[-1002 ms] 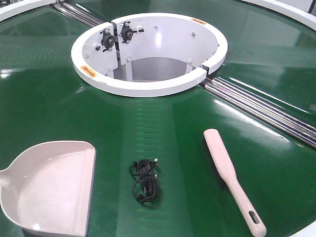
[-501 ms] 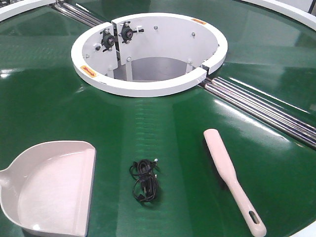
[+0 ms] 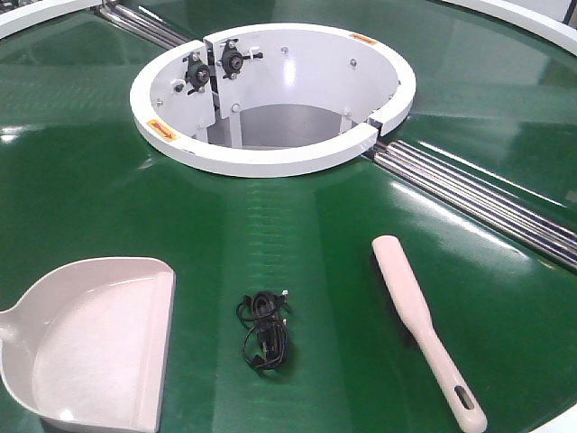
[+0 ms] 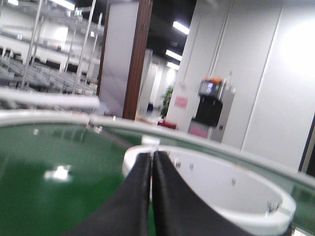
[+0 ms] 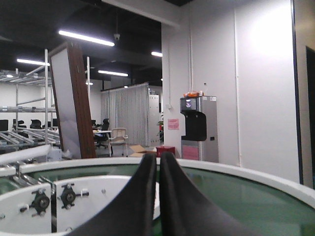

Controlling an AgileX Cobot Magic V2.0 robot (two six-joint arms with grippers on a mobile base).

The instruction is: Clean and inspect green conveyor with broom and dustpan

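While the left hand (image 4: 151, 158) and right hand (image 5: 158, 159) are pinched tight on nothing, dustpan (image 3: 90, 347), black cord (image 3: 263, 330) and broom (image 3: 425, 334) lie apart on green conveyor (image 3: 315, 234)

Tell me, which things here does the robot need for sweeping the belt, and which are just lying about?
For the job:
green conveyor
broom
dustpan

Just lying about:
tangled black cable between dustpan and broom, perhaps the litter to sweep up
dispenser machine by the far wall
shelving racks
office chair
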